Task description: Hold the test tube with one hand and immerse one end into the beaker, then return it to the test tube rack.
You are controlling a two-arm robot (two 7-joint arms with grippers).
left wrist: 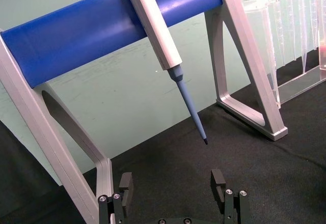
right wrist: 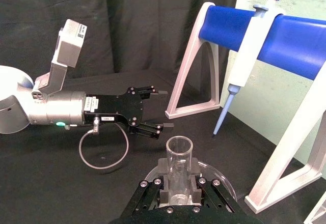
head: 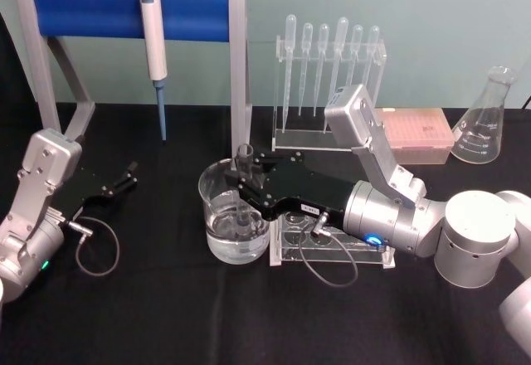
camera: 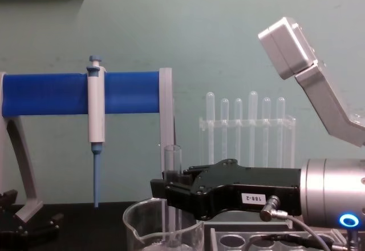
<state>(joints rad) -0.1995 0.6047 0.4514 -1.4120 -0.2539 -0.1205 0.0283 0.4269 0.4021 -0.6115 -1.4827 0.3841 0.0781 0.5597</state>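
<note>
Tube [head: 245, 158] stands upright inside the beaker [head: 211, 207], its open rim above the beaker's rim and its lower end seemingly down in the water at the bottom. We judge the dip as good as made. What is left is the lift out and the trip to the rack [head: 336, 253], which sits just right of the beaker, touching it or nearly so.

What worries us is glass on glass. If we swing toward the rack before the tube's bottom clears the beaker's rim, it will knock the wall and could tip the beaker or crack the tube. The smooth tube may also slide in the grip, and a tilt would make it miss the rack's hole.

Our right gripper [head: 249, 184] reaches in over the beaker from the right, jaws pinching the tube a little below its rim. Our left gripper [head: 129, 176] rests well left of the beaker, jaws spread wide, holding nothing.
</note>
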